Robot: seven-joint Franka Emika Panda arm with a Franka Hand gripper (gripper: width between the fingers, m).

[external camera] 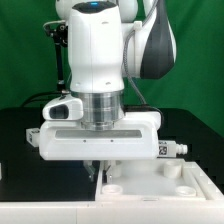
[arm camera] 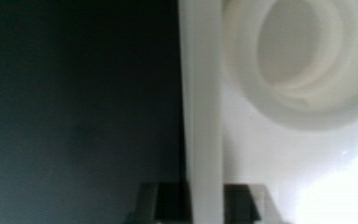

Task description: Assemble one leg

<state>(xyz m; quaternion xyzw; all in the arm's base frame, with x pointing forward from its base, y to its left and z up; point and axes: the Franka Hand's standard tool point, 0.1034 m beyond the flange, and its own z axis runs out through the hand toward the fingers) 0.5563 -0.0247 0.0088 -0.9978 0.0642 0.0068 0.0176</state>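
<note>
The large white tabletop (external camera: 150, 187) lies at the front right of the exterior view, with round corner holes (external camera: 112, 186). My gripper (external camera: 97, 168) points straight down at the tabletop's left edge. In the wrist view the tabletop's upright rim (arm camera: 201, 90) runs as a white strip between my two dark fingers (arm camera: 165, 202), which sit tight against both its sides. A corner hole (arm camera: 309, 55) shows beside the rim. One leg (external camera: 173, 149), a short white post with a square tag and a peg end, lies behind the hand at the exterior view's right.
The table is black (external camera: 20, 125) with a green backdrop behind. A white object (external camera: 8, 152) sits at the exterior view's left edge. The black table (external camera: 40, 208) fills the front left. The arm's bulk hides the middle of the table.
</note>
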